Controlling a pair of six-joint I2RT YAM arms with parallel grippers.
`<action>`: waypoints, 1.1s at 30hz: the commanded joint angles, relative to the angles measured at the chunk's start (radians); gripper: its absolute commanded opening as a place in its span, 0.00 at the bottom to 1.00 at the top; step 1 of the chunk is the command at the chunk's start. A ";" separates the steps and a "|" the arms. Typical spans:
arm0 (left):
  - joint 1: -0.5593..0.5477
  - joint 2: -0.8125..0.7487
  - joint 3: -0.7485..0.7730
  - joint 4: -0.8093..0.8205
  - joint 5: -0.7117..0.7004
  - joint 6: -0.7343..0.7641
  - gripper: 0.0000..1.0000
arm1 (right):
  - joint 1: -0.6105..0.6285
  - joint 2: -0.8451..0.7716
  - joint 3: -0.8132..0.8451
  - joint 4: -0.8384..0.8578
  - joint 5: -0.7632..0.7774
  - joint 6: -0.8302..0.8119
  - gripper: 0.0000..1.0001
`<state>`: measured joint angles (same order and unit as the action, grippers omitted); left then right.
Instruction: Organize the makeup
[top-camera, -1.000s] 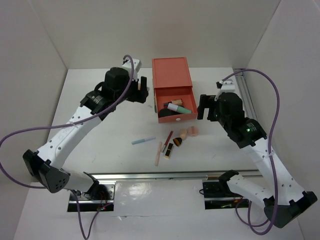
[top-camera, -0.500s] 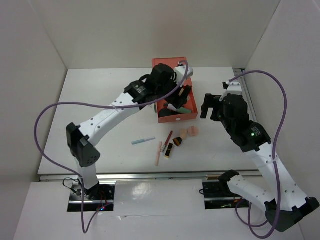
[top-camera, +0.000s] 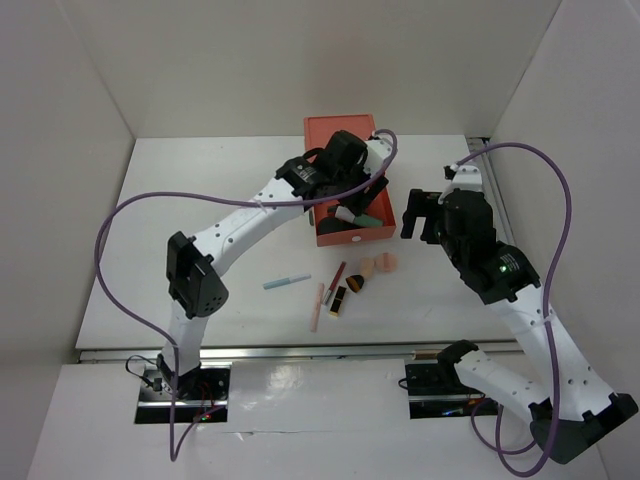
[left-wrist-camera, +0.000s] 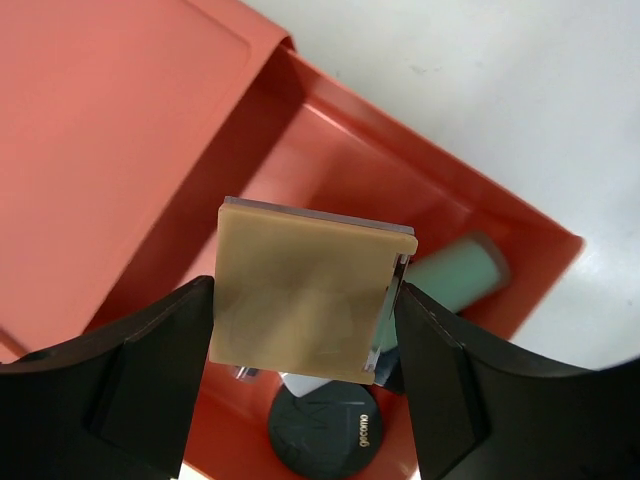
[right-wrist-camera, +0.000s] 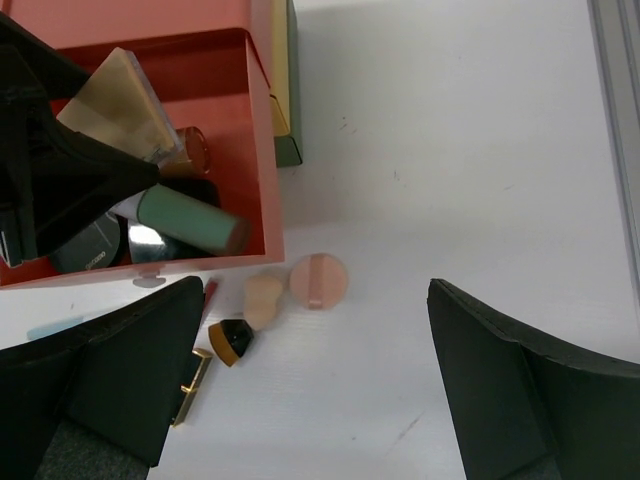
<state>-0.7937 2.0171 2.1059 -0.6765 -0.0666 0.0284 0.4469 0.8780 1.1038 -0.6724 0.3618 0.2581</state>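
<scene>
white table (right-wrist-camera: 450, 150); tan compact (left-wrist-camera: 300, 290) partly hides drawer (left-wrist-camera: 340, 150)

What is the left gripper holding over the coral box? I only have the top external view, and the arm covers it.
Observer: In the left wrist view, the left gripper is shut on a square tan compact, held by its edges above the open drawer.
Operator: Is that box only the one coral drawer?
Observer: No. The right wrist view shows yellow and green tiers stacked under the coral one at the box's side.
Operator: Does the right gripper hold anything?
Observer: No. The right wrist view shows the right gripper open with nothing between its fingers. It hangs over the peach sponges, which lie on the table just outside the drawer front.
</scene>
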 joint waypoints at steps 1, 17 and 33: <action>0.001 0.035 0.055 0.008 -0.082 0.030 0.70 | -0.007 -0.014 -0.002 0.045 0.029 0.007 1.00; 0.001 -0.063 0.160 0.008 -0.133 -0.007 1.00 | -0.007 -0.019 0.050 -0.001 -0.105 -0.049 1.00; 0.349 0.008 0.181 -0.017 0.042 -0.442 1.00 | 0.241 0.127 -0.008 -0.024 -0.436 -0.180 0.51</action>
<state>-0.4423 1.9736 2.2635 -0.7090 -0.1196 -0.2977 0.6155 0.9661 1.1095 -0.6762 -0.1303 0.0837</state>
